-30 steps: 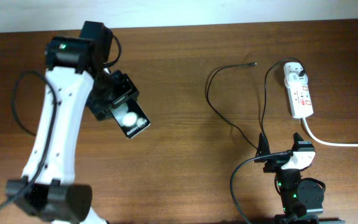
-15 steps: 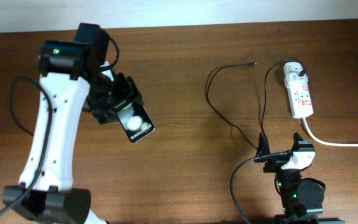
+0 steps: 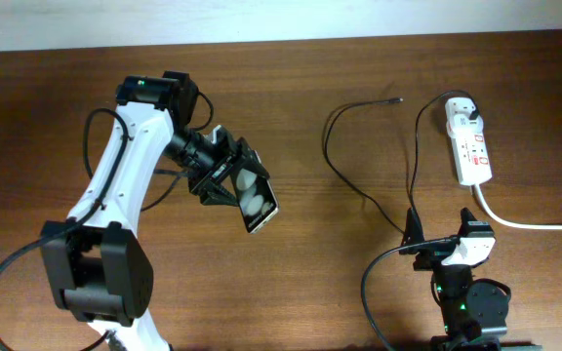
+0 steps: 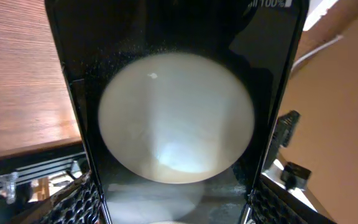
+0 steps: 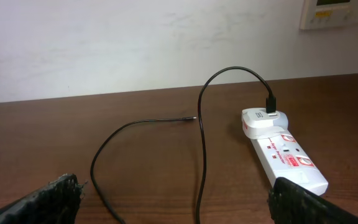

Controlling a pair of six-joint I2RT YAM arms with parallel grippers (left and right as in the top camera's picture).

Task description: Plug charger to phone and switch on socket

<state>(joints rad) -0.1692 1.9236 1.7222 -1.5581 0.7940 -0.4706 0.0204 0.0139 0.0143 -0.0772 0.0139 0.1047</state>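
Note:
My left gripper (image 3: 230,178) is shut on the phone (image 3: 259,200), a small black smartphone with round white glares, and holds it left of the table's middle. In the left wrist view the phone (image 4: 176,124) fills the frame between my fingers (image 4: 173,214). The charger, a thin black cable (image 3: 332,161), lies in loops with its loose tip (image 3: 399,98) at the back; its white plug (image 3: 463,113) sits in the socket (image 3: 472,151), a white power strip at the right. My right gripper (image 3: 444,236) is open and empty near the front, in front of the cable (image 5: 202,155) and socket (image 5: 288,158).
The socket's thick white cord (image 3: 540,225) runs off the right edge. Bare brown wood separates the phone from the cable. A white wall (image 5: 166,37) stands behind the table's far edge. The right arm's base (image 3: 466,307) is at the front right.
My left arm has carried the phone to the right toward the table's middle and turned it. The right arm, cable and socket have not moved.

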